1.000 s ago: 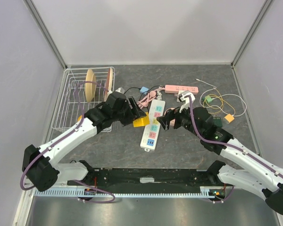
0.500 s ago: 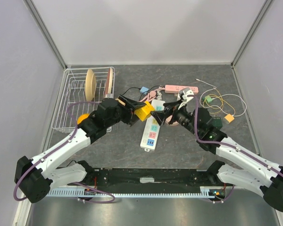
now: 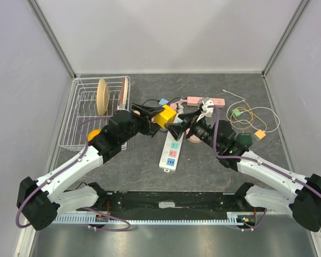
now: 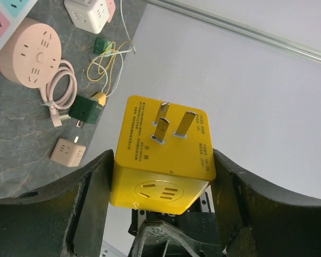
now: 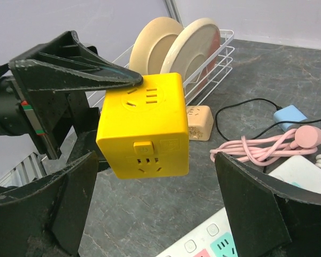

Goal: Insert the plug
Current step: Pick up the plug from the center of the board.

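Note:
My left gripper (image 3: 159, 116) is shut on a yellow cube plug adapter (image 3: 164, 115) and holds it above the table. In the left wrist view the cube (image 4: 163, 152) sits between both fingers with its three metal prongs (image 4: 171, 122) facing the camera. My right gripper (image 3: 177, 130) is open and empty, right beside the cube. In the right wrist view the cube (image 5: 144, 126) hangs in front of the open jaws. The white power strip (image 3: 172, 145) with coloured sockets lies flat on the table below both grippers; its end shows in the right wrist view (image 5: 235, 235).
A wire dish rack (image 3: 91, 110) with plates stands at the left. A pink power strip (image 3: 205, 100), a round pink socket with coiled cord (image 4: 31, 51), white, beige (image 5: 199, 122) and blue adapters, a green plug (image 3: 236, 113) and loose cables lie behind and to the right of the white strip.
My left gripper has lifted the yellow cube and carried it up and slightly back. My right gripper has swung left toward it, staying open.

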Robot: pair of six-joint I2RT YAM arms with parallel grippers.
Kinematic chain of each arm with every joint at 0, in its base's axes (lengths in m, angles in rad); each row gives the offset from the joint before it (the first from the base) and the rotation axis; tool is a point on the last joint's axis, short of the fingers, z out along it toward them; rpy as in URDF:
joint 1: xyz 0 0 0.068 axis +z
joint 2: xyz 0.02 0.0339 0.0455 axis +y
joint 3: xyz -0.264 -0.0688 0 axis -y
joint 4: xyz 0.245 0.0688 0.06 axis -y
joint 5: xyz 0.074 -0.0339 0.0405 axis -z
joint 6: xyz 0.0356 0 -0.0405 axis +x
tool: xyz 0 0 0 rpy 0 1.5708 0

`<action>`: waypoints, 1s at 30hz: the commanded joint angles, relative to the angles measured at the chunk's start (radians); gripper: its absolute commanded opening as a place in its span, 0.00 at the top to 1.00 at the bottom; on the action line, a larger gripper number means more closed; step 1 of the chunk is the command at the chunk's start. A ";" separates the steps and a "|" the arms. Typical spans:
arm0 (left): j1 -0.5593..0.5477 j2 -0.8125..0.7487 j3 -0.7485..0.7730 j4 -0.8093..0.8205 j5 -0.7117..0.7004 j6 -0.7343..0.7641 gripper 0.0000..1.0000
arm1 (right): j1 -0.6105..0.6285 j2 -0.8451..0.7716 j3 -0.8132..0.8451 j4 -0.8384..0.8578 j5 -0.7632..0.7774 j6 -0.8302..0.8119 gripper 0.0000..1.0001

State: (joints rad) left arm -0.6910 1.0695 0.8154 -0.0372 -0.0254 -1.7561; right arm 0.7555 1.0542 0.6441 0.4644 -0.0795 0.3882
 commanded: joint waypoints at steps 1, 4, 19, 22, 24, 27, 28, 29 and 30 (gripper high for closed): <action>0.002 0.007 0.028 0.115 -0.030 -0.080 0.87 | 0.002 0.036 0.048 0.101 0.010 -0.005 0.02; 0.002 0.018 0.031 0.126 -0.018 -0.088 0.87 | 0.002 0.058 0.061 0.123 0.024 -0.014 0.02; 0.002 0.052 0.004 0.223 0.002 -0.151 0.87 | 0.002 0.136 0.103 0.181 0.000 -0.049 0.10; 0.001 0.049 -0.012 0.247 -0.005 -0.167 0.87 | 0.002 0.144 0.097 0.191 -0.015 -0.049 0.19; 0.002 0.052 -0.013 0.247 -0.005 -0.166 0.86 | 0.001 0.142 0.091 0.204 -0.020 -0.055 0.31; 0.001 0.058 -0.015 0.249 0.005 -0.164 0.75 | 0.001 0.135 0.091 0.201 -0.020 -0.075 0.51; 0.001 0.060 -0.013 0.250 0.008 -0.163 0.70 | 0.001 0.129 0.092 0.198 -0.020 -0.081 0.57; 0.002 0.060 -0.016 0.250 0.010 -0.160 0.64 | -0.001 0.125 0.094 0.195 -0.017 -0.086 0.71; 0.002 0.057 -0.016 0.250 0.007 -0.146 0.52 | 0.001 0.122 0.095 0.181 -0.016 -0.100 0.78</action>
State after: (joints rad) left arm -0.6907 1.1252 0.8005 0.1337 -0.0158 -1.8782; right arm 0.7536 1.1950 0.7082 0.5949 -0.0738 0.3183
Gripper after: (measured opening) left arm 0.726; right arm 0.702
